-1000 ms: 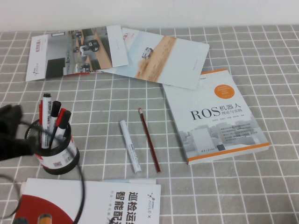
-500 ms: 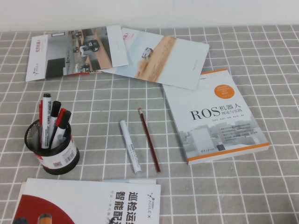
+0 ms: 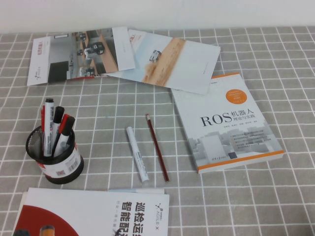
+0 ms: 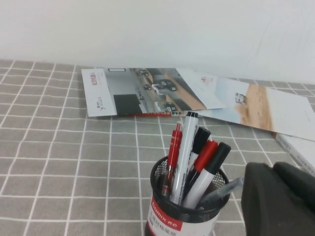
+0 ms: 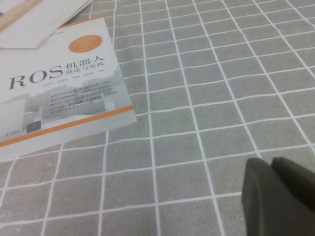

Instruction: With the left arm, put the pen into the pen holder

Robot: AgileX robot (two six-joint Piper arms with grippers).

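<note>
The pen holder [image 3: 58, 157], a black mesh cup with a white and red band, stands at the table's left. The pen [image 3: 48, 129], black-capped with a white printed barrel, stands upright in it among red and black markers. The left wrist view shows the holder [image 4: 177, 216] and the pen [image 4: 184, 156] close up. My left gripper [image 4: 273, 168] is shut and empty, drawn back from the holder and well above it, out of the high view. My right gripper [image 5: 270, 163] is shut and empty over bare tablecloth, also out of the high view.
An all-white marker [image 3: 137, 154] and a thin dark-red pencil [image 3: 157, 147] lie mid-table. A ROS book [image 3: 226, 123] lies at the right, brochures [image 3: 123, 54] at the back, and a red and white booklet [image 3: 93, 214] at the front left.
My left gripper, at the left edge beside the holder a second ago, has left the high view. The holder and its pens have not moved.
</note>
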